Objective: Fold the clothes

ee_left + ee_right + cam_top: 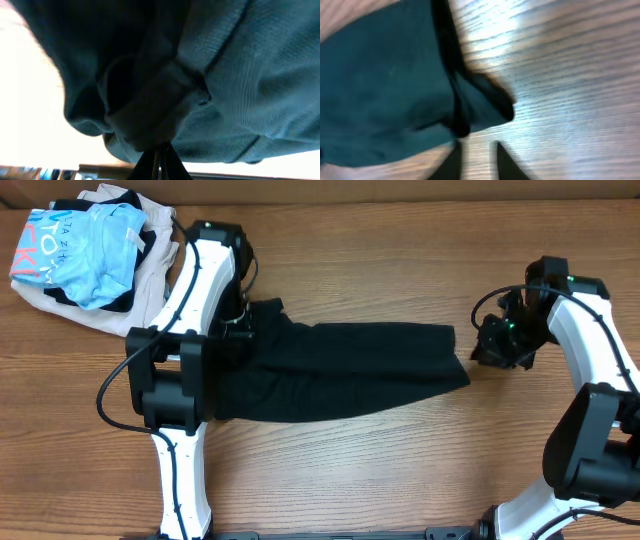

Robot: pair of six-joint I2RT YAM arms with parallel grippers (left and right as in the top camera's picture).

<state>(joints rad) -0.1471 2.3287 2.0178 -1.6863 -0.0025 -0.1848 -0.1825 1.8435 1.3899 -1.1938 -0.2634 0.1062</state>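
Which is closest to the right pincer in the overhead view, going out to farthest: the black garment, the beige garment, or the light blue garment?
Measured from the right pincer:
1. The black garment: centre, its right end just left of the pincer.
2. The beige garment: far left, at the back.
3. The light blue garment: lying on the beige one, farther left still.

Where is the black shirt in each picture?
Overhead: the black shirt lies across the middle of the wooden table, between the two arms.
Left wrist: it fills nearly the whole picture, bunched above the left hand.
Right wrist: it covers the left side, with its corner just above the right hand.
Shared landmark: the wooden table, seen overhead and from the right wrist.
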